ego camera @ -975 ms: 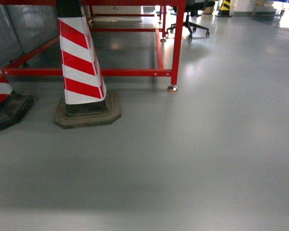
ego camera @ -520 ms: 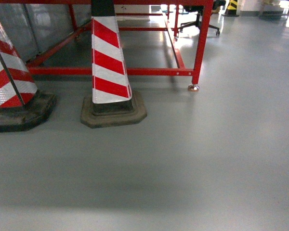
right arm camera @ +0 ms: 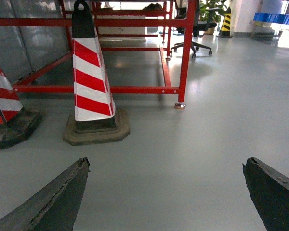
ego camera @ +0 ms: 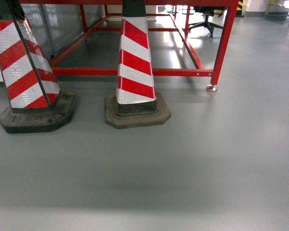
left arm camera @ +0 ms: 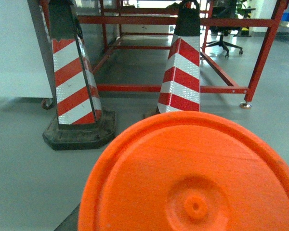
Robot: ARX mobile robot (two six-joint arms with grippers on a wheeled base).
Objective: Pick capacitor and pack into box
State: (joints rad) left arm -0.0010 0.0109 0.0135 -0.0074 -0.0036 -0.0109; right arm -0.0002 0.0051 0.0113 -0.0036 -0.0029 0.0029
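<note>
A ridged orange plastic disc (left arm camera: 192, 178) fills the near left wrist view, hiding the left gripper, which is most likely holding it, though how far it is open cannot be told. The right gripper (right arm camera: 166, 197) is spread wide, dark fingers (right arm camera: 48, 202) above smooth grey floor (ego camera: 183, 163). Beyond, two striped cones (ego camera: 135, 62) and a red metal frame (ego camera: 135, 72) are seen; capacitor and box are out of view.

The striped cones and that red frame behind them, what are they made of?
The red-and-white striped cones look like plastic with reflective sheeting, given the speckled sheen on the white bands, on dull black bases, probably rubber. The red frame looks like painted metal: straight glossy bars, bolted joints.
</note>
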